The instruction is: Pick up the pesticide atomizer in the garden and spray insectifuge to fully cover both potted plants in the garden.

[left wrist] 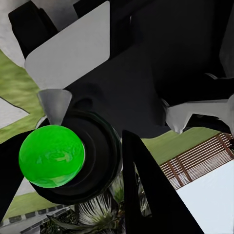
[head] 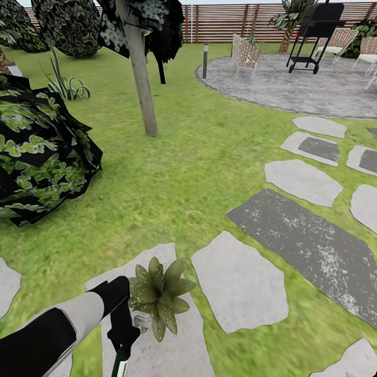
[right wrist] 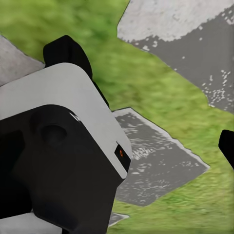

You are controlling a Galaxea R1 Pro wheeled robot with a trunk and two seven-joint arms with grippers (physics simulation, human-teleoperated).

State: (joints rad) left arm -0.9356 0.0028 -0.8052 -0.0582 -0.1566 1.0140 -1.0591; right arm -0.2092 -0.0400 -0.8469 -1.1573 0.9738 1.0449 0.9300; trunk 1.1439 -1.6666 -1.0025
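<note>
While my left arm reaches in from seven o'clock of the head view, its pincer (head: 123, 343) grips the pesticide atomizer (head: 120, 366) just beside a potted plant (head: 158, 294) on a pale stepping stone (head: 173, 351). I see green lawn (head: 178, 173) all around and a wooden fence (head: 225, 21) at twelve o'clock. My right pincer stands open.

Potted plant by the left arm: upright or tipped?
Upright. The potted plant sits on a stepping stone, leaves spread evenly upward in the head view.
</note>
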